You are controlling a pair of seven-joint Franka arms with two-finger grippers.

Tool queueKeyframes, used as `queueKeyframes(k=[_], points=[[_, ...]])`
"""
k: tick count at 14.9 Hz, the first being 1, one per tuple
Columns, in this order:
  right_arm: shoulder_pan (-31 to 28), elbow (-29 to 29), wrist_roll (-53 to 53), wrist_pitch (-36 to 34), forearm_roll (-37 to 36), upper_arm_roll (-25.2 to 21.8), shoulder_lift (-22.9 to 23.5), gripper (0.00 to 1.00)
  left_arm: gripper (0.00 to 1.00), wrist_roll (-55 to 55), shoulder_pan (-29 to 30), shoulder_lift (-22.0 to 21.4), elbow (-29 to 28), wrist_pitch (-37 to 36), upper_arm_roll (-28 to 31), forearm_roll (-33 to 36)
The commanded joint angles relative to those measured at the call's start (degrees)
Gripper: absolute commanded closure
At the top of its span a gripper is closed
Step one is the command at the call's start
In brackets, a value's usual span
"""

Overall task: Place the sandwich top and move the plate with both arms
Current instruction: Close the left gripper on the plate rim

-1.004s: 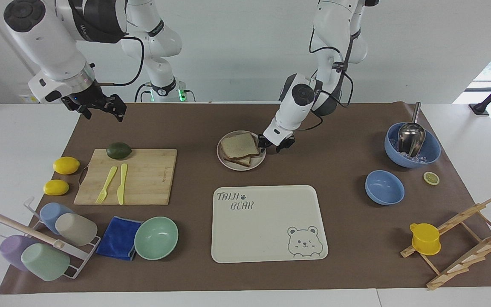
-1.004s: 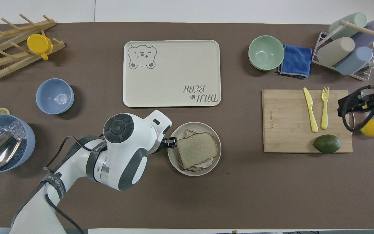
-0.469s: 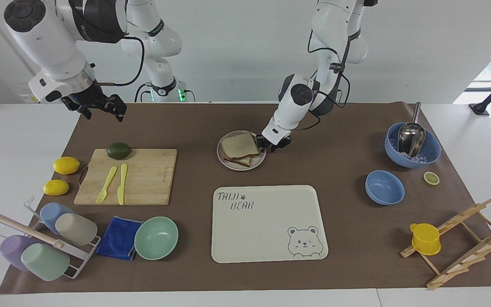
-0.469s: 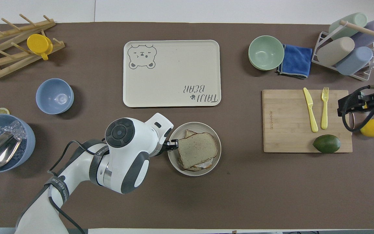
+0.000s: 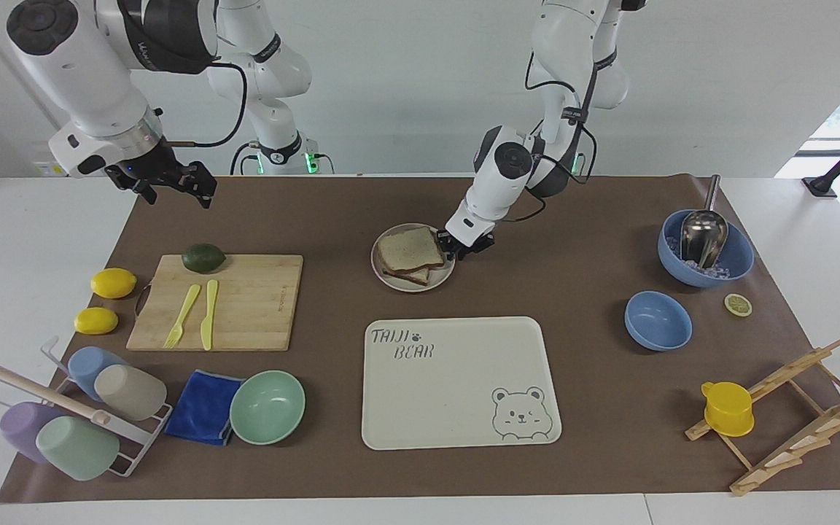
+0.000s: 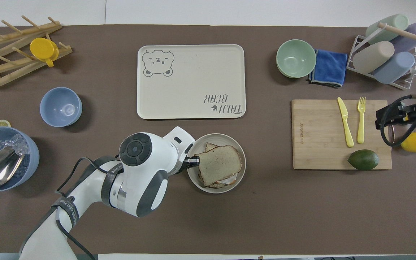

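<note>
The sandwich top (image 5: 410, 247) lies flat on the stacked sandwich in the plate (image 5: 389, 280), turned slightly askew, one corner toward the left gripper (image 5: 456, 246), which clamps the plate's rim nearest the left arm's end. The plate sits on the brown mat (image 5: 580, 379), nearer the robots than the bear tray (image 5: 456, 408). The right gripper (image 5: 176, 186) waits over the mat's edge, fingers apart.

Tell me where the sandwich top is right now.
The sandwich top lies on the stacked sandwich in the plate, nearer to the robots than the bear tray, left gripper beside it.
</note>
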Motion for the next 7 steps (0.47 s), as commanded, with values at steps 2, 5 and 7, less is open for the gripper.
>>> queueKeyframes(k=[2,5,7], points=[[-0.4,-0.9,-1.3,0.5,1.7,-0.1,-0.7,0.0,1.0,-0.2,-0.2,-0.3,-0.6,1.0,0.8,-1.0],[-0.4,-0.9,-1.3,0.5,1.7,-0.1,-0.7,0.0,1.0,0.1,0.6,-0.9,0.4,-0.3,0.9,-1.0],[-0.4,-0.9,-1.3,0.5,1.7,-0.1,-0.8,0.0,1.0,0.7,2.0,-1.8,3.9,-5.5,1.1,-1.0]])
